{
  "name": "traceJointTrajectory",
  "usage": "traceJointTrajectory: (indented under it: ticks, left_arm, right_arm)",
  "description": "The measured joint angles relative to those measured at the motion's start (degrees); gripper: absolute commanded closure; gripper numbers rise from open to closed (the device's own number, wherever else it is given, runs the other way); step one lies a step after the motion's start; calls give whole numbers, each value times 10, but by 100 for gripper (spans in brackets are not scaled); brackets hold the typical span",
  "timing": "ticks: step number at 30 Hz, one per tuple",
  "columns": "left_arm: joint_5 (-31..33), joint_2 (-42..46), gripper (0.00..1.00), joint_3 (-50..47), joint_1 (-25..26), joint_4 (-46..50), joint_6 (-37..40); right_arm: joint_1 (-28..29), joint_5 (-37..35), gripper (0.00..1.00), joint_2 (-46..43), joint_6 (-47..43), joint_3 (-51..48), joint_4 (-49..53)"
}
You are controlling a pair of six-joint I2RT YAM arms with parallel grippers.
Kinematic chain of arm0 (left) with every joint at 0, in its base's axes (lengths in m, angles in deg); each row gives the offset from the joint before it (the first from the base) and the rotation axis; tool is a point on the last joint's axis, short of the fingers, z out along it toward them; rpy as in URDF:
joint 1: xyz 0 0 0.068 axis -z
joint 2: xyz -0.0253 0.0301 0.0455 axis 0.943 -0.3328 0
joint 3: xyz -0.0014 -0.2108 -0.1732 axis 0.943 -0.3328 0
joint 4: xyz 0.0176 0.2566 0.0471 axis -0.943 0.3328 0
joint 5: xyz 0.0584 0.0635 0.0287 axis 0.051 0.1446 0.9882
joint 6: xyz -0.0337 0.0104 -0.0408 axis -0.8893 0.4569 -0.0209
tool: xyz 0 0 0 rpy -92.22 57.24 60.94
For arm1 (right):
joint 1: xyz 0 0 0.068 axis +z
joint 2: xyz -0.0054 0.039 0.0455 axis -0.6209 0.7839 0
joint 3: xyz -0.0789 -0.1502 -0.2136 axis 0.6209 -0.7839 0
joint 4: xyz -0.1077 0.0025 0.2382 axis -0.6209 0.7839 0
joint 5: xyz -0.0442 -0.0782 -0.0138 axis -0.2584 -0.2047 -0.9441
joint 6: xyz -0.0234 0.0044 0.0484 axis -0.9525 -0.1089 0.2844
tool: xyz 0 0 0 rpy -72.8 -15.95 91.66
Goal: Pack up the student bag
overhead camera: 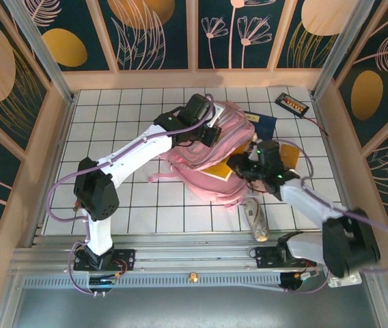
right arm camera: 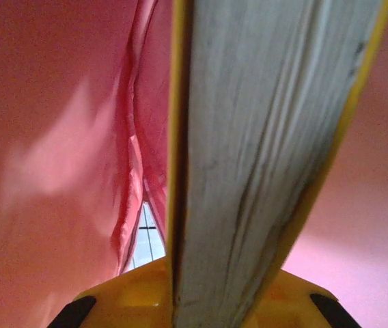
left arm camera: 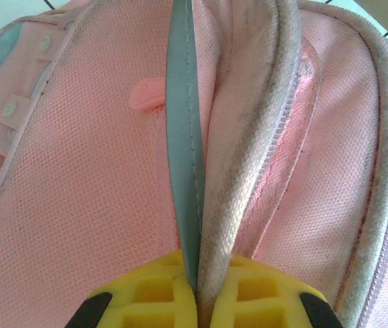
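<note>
So the bag sits mid-table, a bit toward the far right, with its mouth facing your right arm. Your left tool is clamped tight on the rim piping plus the grey strip, holding the mouth up. Your right tool is closed on a yellow-covered book, and that book is already inside, with pink lining on both sides of it.

What I'd worry about: the left pinch is on a thin fold of soft stuff. If you shove the book hard, the bag probably drags left. That fold could then slide out of the grip, and the mouth flops shut on the book.

The lining also hangs close on the book's left side, so a corner could snag a fold and bunch it up instead of sliding. You look to be holding the book by one edge, so a snag may twist it.

The two wrists are near each other over the bag, so mind a bump. The blue book lies just beside the bag on the far side, so a dragged bag could push it.
</note>
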Motion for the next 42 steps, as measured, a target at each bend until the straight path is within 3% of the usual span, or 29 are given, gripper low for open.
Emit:
traceJointTrajectory:
  ticks: [4,7,16,19,22,25,33,42]
  left_arm:
    - [-3,14,100,-28,-12,-20,-15]
    - [-3,25,100,-52,-28,-40,-26]
    - [2,32,100,-76,-49,-60,-42]
    - [10,32,100,-85,-48,-63,-42]
    - [22,32,100,-99,-48,-66,-41]
    - [40,32,100,-111,-48,-66,-37]
    - [81,29,100,-125,-48,-64,-31]
    - [137,-75,100,-8,-51,-30,-11]
  right_arm:
    - [28,-1,33,121,-3,68,-50]
    - [28,-17,12,135,-17,91,-49]
    - [6,-102,5,-22,-96,99,142]
    - [-33,-133,5,-90,-129,113,224]
    - [-110,-147,5,-103,-169,145,276]
    - [-174,-160,6,-46,-207,189,302]
    - [-251,-162,7,183,-278,310,290]
    - [-318,-106,11,384,-321,389,237]
